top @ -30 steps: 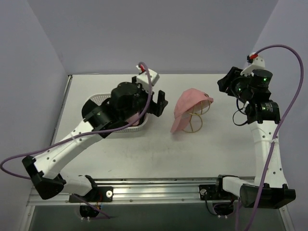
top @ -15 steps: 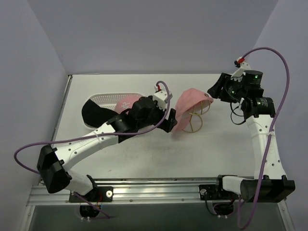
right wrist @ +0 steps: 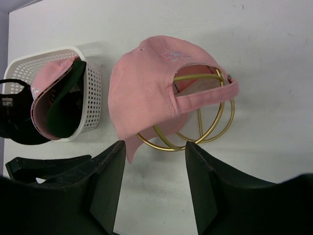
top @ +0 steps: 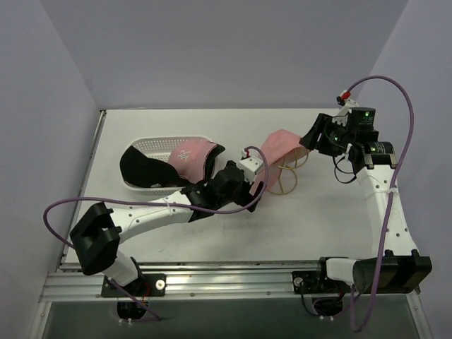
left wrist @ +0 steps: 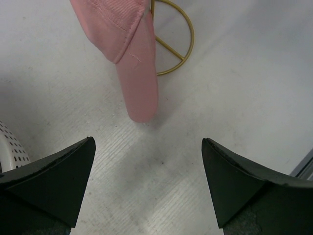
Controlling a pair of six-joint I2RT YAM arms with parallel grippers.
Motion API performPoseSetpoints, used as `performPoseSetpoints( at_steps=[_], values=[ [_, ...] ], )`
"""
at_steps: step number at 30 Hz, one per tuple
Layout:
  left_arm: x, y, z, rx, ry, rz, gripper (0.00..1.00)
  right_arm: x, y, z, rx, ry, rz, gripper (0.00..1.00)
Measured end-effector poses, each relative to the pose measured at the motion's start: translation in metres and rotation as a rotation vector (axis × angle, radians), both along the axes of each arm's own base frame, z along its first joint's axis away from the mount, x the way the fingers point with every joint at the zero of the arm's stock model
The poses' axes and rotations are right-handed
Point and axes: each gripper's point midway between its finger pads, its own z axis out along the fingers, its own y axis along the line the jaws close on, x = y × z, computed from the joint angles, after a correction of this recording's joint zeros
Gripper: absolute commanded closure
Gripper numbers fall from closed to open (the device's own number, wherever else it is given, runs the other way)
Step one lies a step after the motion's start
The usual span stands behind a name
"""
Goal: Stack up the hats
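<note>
A pink hat (top: 277,145) sits tilted on the gold wire stand (top: 288,181), its brim (left wrist: 139,78) hanging down to the table. My left gripper (top: 256,189) is low, just left of that brim, and stands open (left wrist: 148,141) over bare table, the brim tip a little ahead of it. My right gripper (top: 311,135) hovers at the hat's right side, open (right wrist: 155,144) with nothing between its fingers. In the white basket (top: 157,145), a second pink hat (top: 189,154) lies over a black hat (top: 143,171).
The basket (right wrist: 93,90) stands at the left of the table, the stand (right wrist: 205,128) near the middle. The left arm stretches across the table from the near left corner towards the stand. Purple cables loop off both arms.
My left arm has swung from above the basket rightward and down to the brim by the stand. My right gripper has moved left, closer to the hat on the stand.
</note>
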Motion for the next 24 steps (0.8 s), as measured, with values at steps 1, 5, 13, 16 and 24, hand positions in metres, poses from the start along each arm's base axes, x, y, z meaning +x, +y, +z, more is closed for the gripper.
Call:
performPoseSetpoints(
  at_steps=[1, 5, 13, 16, 24],
  values=[
    [0.002, -0.001, -0.001, 0.004, -0.009, 0.006, 0.00, -0.001, 0.000, -0.001, 0.002, 0.004, -0.001, 0.52],
    [0.011, -0.005, -0.009, 0.033, -0.065, 0.043, 0.05, -0.002, 0.001, -0.007, 0.013, 0.022, -0.009, 0.52],
    [0.012, -0.020, -0.041, 0.128, -0.161, 0.101, 0.17, -0.003, 0.001, -0.009, 0.021, 0.033, -0.015, 0.52],
    [0.014, -0.019, -0.054, 0.173, -0.179, 0.116, 0.28, -0.004, 0.001, -0.010, 0.020, 0.038, -0.015, 0.51],
    [0.025, -0.022, -0.047, 0.211, -0.262, 0.166, 0.57, -0.005, 0.001, -0.011, 0.020, 0.043, -0.015, 0.51]
  ],
)
